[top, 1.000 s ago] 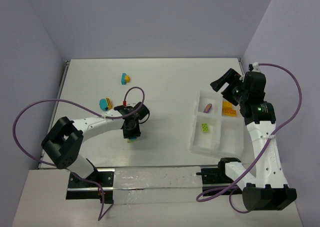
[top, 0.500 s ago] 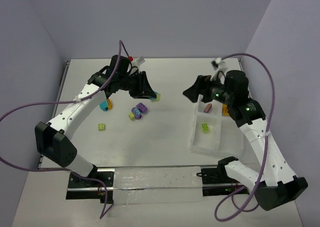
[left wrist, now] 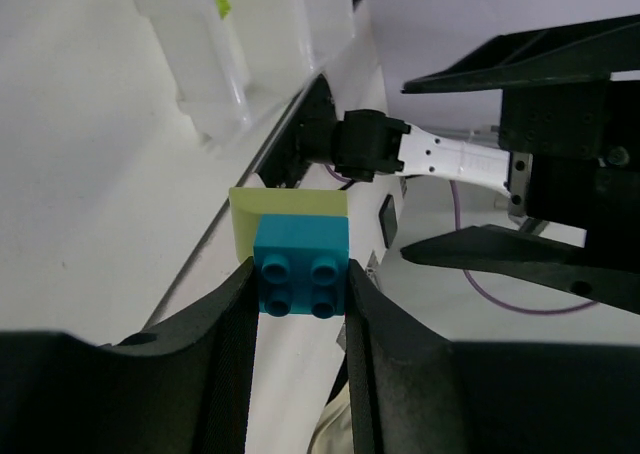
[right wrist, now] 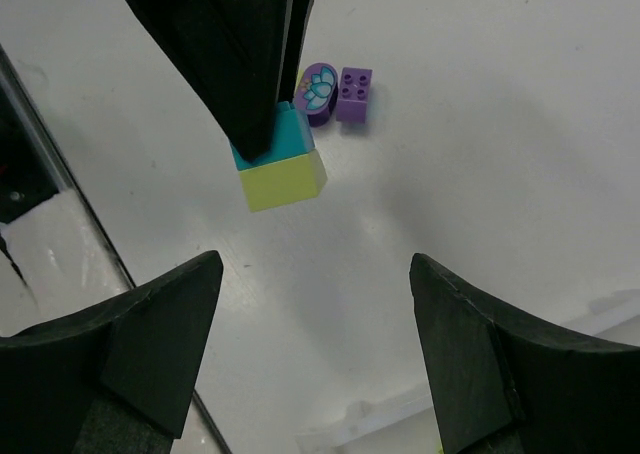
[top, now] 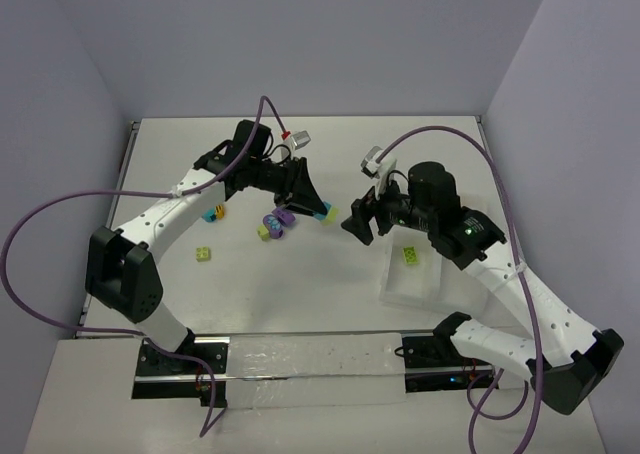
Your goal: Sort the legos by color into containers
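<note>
My left gripper (left wrist: 300,272) is shut on a teal lego (left wrist: 300,274) that is joined to a lime lego (left wrist: 290,212), and holds the pair above the table. In the top view that pair (top: 322,212) hangs at mid-table in the left gripper (top: 316,209). My right gripper (top: 357,221) faces it from the right, open and a short way off. In the right wrist view the pair (right wrist: 280,166) is beyond the open right gripper (right wrist: 315,259), with nothing between the fingers. The containers tray (top: 405,286) is partly hidden under the right arm and holds a lime lego (top: 411,256).
Loose legos lie left of centre: a purple pair (top: 280,218), a yellow-green one (top: 265,232), a lime one (top: 204,254) and a teal-orange pair (top: 212,212). The purple ones (right wrist: 340,92) also show in the right wrist view. A clear strip (top: 300,359) lies at the near edge.
The left arm has carried the teal-lime pair right, toward the middle. The right gripper has swung left from over the tray to face the pair, its jaws slightly narrower.
</note>
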{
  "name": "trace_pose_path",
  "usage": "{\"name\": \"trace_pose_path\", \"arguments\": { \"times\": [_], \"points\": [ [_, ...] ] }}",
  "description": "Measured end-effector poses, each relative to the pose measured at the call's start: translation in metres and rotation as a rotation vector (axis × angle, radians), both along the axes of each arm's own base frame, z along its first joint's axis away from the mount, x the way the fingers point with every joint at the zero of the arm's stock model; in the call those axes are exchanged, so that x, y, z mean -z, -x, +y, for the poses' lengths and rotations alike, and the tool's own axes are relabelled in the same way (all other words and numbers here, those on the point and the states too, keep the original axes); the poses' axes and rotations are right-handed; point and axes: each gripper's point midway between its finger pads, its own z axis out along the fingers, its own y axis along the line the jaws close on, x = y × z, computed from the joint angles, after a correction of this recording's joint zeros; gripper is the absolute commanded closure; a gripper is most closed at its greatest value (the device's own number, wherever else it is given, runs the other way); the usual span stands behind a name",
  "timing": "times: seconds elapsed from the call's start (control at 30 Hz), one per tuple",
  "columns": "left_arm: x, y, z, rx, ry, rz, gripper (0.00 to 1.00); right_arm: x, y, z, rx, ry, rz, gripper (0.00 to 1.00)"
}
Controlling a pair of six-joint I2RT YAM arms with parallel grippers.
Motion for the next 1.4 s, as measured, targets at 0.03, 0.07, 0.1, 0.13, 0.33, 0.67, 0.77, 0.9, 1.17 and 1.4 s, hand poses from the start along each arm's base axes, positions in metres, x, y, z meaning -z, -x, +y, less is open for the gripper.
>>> {"name": "trace_pose_path", "arguments": {
  "times": [0.03,0.07,0.1,0.13,0.33,0.67,0.77,0.9,1.17,1.4],
  "points": [
    [-0.001,0.001,0.0,0.008,0.008,0.002,1.0,0.002,-0.001,0.001,-0.006,0.013,-0.007,0.22],
    [-0.003,0.003,0.0,0.017,0.016,0.004,1.0,0.004,-0.002,0.002,-0.012,0.026,-0.013,0.22],
    [-0.004,0.004,-0.001,0.025,0.022,0.006,1.0,0.008,-0.004,0.003,-0.018,0.046,-0.012,0.22],
    [-0.005,0.005,-0.001,0.03,0.027,0.008,1.0,0.011,-0.005,0.006,-0.028,0.06,-0.012,0.22],
    [-0.005,0.007,-0.001,0.049,0.037,0.022,1.0,0.027,-0.002,0.024,-0.097,0.11,0.007,0.22],
    [-0.004,0.007,-0.002,0.051,0.038,0.027,1.0,0.027,-0.005,0.035,-0.115,0.102,0.013,0.38],
    [-0.004,0.007,-0.002,0.05,0.038,0.025,1.0,0.028,-0.005,0.037,-0.117,0.097,0.02,0.46],
    [-0.004,0.005,-0.001,0.046,0.041,0.019,1.0,0.03,-0.004,0.042,-0.126,0.089,0.032,0.52],
    [-0.005,0.003,-0.001,0.035,0.039,0.032,1.0,0.029,-0.004,0.044,-0.127,0.085,0.031,0.93],
    [-0.001,0.001,-0.002,0.027,0.026,0.035,1.0,0.032,-0.005,0.037,-0.066,0.077,0.019,1.0]
  ]
}}
